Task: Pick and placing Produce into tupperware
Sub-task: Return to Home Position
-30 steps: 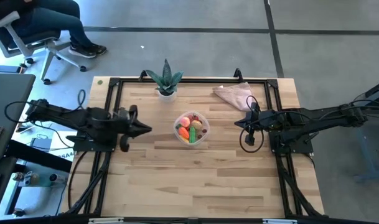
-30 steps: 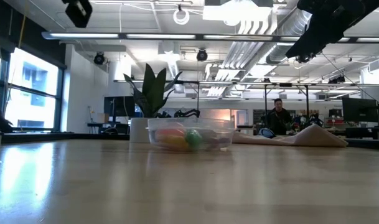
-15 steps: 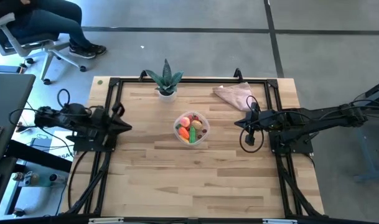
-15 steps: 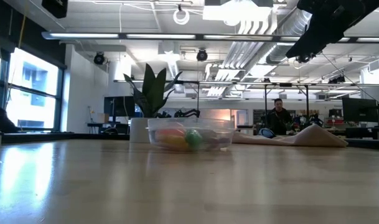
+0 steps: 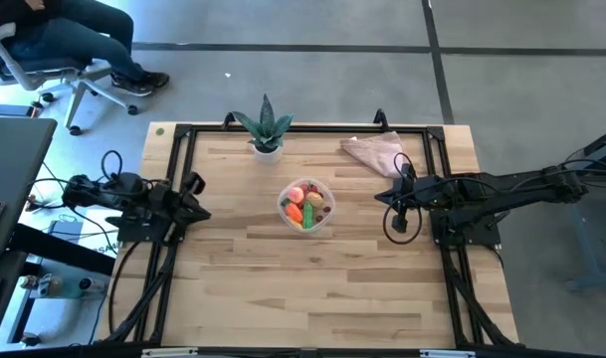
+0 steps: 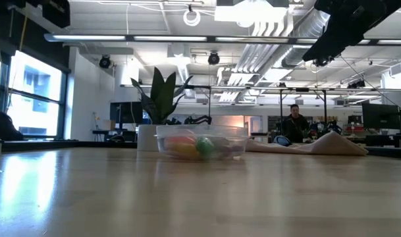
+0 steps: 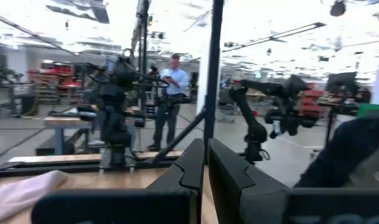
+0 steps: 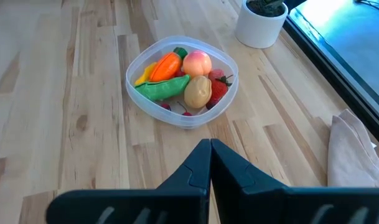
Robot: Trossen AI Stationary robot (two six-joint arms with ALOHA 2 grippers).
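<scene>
Now: produce [image 8: 166,66] heaped in tupperware [image 8: 178,121]. Left pincer [image 7: 205,148] well apart from it, right pincer [image 8: 210,145] nearer; both pressed together, empty. Risk: a low sweep nudging tupperware, spilling.

Clear plastic tupperware [image 8: 184,123], wooden table [image 8: 65,124]

The tupperware [image 5: 282,199], heaped with produce [image 8: 198,90], is the one obstacle on the line between the right gripper [image 5: 385,196] (fingers pressed together) and the left gripper [image 5: 197,199]. Bare desk [image 5: 283,278] separates it from each gripper. On the far side of the right gripper, the cloth [image 5: 374,151] lies near. The plant [image 5: 266,127] stands farther off, beyond the tupperware, against the black frame [image 5: 322,126] at the desk's far edge. On the near side of both grippers the wood is open from edge to edge.
</scene>
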